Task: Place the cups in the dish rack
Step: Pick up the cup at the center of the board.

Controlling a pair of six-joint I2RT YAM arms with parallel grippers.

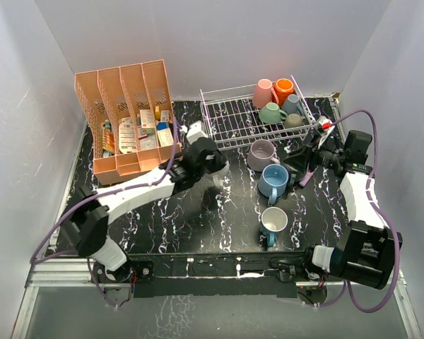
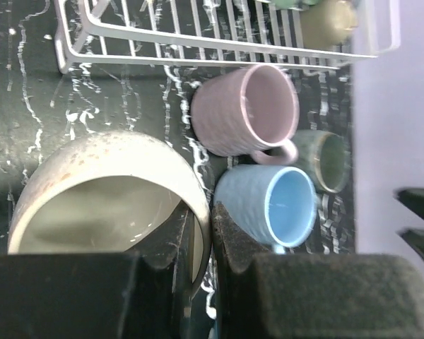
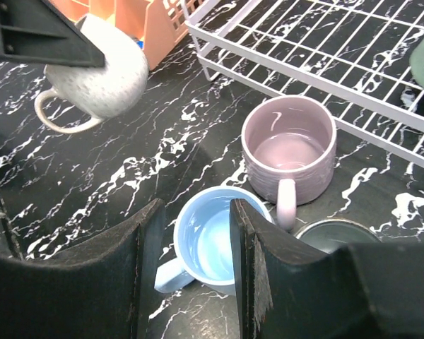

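Clamping rim of cream mug [image 2: 92, 205] between left fingers [image 2: 63, 296].

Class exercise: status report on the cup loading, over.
Left gripper shut on cream mug, at rim. Right gripper open over light blue mug. Dish rack part loaded, right end. Lilac mug stands before rack.

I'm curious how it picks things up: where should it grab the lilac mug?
Probably the rim of the lilac mug, coming from above: it stands upright with its mouth open, so its wall can be pinched inside and out. Pick the side away from its handle, which the blue mug crowds.
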